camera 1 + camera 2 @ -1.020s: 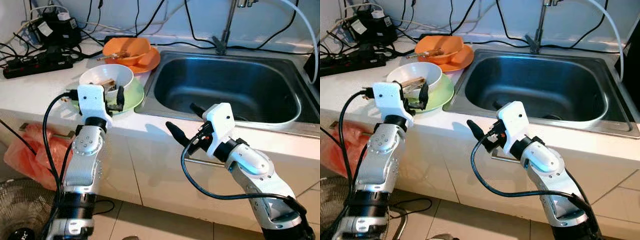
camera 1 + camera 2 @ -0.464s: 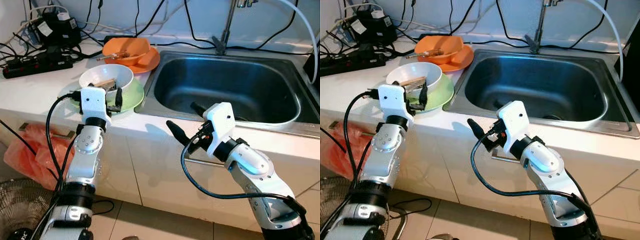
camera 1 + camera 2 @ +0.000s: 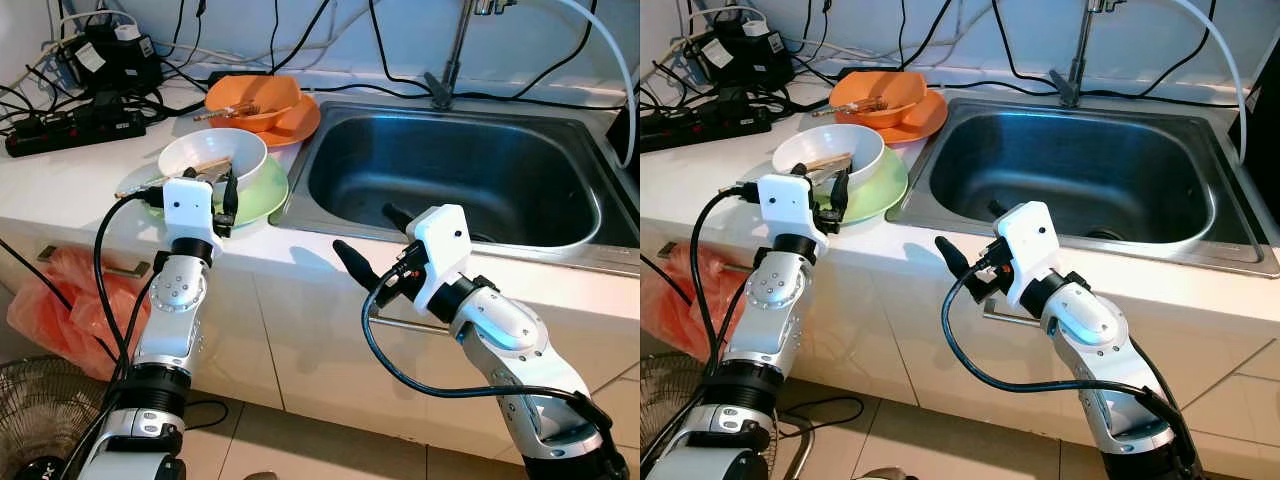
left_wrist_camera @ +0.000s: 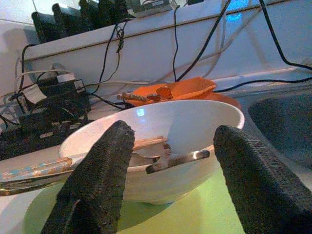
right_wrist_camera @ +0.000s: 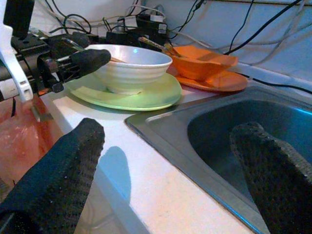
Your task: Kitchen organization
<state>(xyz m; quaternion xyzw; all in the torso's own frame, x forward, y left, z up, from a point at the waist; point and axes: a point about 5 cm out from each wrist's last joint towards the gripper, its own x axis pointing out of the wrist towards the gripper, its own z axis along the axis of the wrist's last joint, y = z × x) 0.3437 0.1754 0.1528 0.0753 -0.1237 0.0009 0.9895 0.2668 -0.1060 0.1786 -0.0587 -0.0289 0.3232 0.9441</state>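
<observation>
We see the left gripper [image 3: 208, 192] raised at the front edge of the white tabletop [image 3: 70, 175], its jaws released and spread to either side of the near rim of the white bowl [image 3: 212, 154], not touching it. Compared with a second ago, this arm has pushed forward, so its fingers now reach closer over the green plate [image 3: 262, 192] toward the bowl. The right gripper [image 3: 372, 240] hovers before the sink [image 3: 470, 180], jaws also released, one finger over the basin edge, and has hardly moved.

The white bowl sits on the green plate, just left of the sink, and holds chopsticks [image 4: 36, 168] and a metal utensil [image 4: 178, 159]. Behind it, an orange bowl [image 3: 252, 98] on an orange plate [image 3: 300, 120] holds more utensils. The sink basin looks bare.
</observation>
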